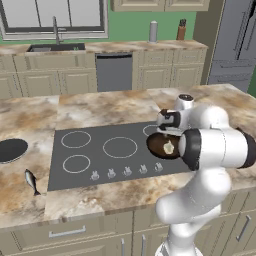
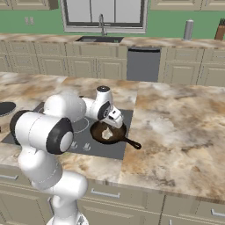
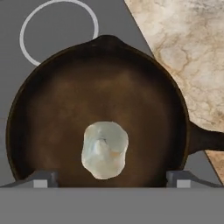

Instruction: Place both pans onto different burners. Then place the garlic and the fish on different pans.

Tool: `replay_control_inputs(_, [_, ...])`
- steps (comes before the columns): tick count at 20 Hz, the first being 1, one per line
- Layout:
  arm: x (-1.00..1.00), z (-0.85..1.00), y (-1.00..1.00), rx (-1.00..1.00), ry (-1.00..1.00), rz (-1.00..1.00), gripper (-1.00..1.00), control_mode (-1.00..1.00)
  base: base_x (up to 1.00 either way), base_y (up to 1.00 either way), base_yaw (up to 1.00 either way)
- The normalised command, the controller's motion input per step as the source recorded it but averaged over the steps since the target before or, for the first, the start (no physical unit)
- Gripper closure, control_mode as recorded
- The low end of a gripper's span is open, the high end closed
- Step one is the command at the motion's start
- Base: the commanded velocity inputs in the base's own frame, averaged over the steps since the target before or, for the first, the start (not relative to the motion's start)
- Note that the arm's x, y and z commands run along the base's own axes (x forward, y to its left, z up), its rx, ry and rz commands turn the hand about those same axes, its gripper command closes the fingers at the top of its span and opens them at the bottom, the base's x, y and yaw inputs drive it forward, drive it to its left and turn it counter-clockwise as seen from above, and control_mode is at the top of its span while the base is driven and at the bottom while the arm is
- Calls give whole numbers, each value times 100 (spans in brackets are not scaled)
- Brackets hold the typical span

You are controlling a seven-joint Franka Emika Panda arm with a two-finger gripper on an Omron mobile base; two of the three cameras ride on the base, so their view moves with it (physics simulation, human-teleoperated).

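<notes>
Above the brown pan (image 3: 98,118), the end effector (image 3: 111,179) gapes empty over garlic (image 3: 105,150).

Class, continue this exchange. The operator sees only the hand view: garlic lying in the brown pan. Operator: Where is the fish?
Observer: The fish lies on the counter, left of the cooktop.
Operator: And the other pan?
Observer: The black pan sits on that counter too, beyond the fish, off the cooktop.
Operator: Any burner free?
Observer: The big middle burner is bare.
</notes>
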Motion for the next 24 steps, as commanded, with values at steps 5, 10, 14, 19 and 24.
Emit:
replay_control_inputs(5, [-78,47,6,0,-4,0,-100,-100,0,0,0])
replay_control_inputs(10, [-61,48,35,0,0,0,-100,-100,0,0,0])
replay_control_inputs(14, [-54,57,36,0,0,0,-100,-100,0,0,0])
replay_control_inputs(19, [-43,57,21,-1,0,2,-100,-100,0,0,0])
replay_control_inputs(24, [-42,47,7,-6,0,5,-100,-100,0,0,0])
